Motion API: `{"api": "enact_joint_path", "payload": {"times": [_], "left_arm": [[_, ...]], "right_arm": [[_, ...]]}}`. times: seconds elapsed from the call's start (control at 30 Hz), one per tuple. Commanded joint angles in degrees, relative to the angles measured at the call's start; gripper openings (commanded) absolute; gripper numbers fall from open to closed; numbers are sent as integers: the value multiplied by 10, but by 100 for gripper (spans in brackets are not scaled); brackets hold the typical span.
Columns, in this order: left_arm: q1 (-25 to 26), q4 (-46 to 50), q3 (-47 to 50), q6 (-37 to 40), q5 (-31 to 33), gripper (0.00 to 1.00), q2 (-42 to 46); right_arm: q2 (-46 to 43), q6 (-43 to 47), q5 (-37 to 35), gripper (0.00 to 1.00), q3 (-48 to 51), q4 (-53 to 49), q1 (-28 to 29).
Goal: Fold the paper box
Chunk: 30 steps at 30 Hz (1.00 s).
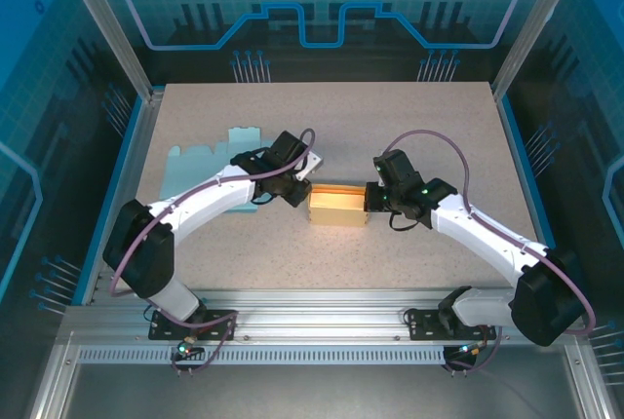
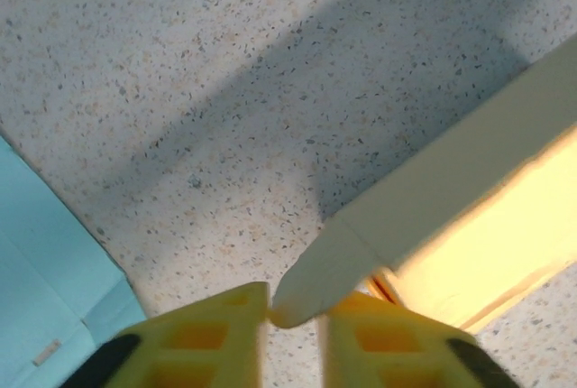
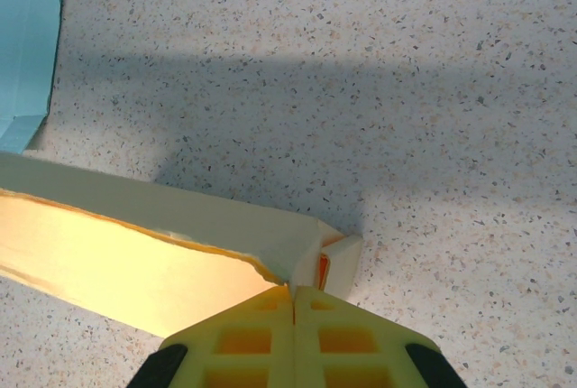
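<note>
Left end effector (image 2: 296, 305) is closing on one end of paper box; right end effector (image 3: 294, 292) pinches the opposite end.

Overhead view looks down; wrist views (close up) share the box (image 1: 337, 207).

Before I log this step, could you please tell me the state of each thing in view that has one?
yellow box: partly folded, walls raised, top open, held at the right end.
blue sheet: unfolded, lying flat on the table.
left fingers: closing on the tip of a box flap.
right fingers: shut, pinching the box's end wall.
</note>
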State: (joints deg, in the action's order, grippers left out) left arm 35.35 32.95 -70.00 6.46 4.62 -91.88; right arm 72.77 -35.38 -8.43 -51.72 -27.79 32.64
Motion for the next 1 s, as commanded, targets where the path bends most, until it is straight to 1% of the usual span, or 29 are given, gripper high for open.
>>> {"api": "enact_joint_path", "payload": {"times": [0.0,0.13,0.43,0.5,0.6,0.8,0.97], "left_arm": [[-4,19,-26,0,-22,14,-4],[-5,33,-37,-20,-47,15,-2],[-8,50,-42,-70,-141,14,-11],[-8,49,-39,-73,-147,13,-14],[-11,49,-35,-80,-145,7,-13],[-17,45,-35,-85,-148,6,-6],[-19,28,-33,-97,-175,2,-8]], "right_arm": [[9,-1,2,0,6,-14,10],[12,-2,2,0,6,-14,11],[16,-2,2,0,5,-13,12],[18,-2,2,0,4,-12,12],[18,-3,3,0,4,-11,13],[20,-3,0,0,3,-12,13],[24,-3,1,0,3,-10,15]]}}
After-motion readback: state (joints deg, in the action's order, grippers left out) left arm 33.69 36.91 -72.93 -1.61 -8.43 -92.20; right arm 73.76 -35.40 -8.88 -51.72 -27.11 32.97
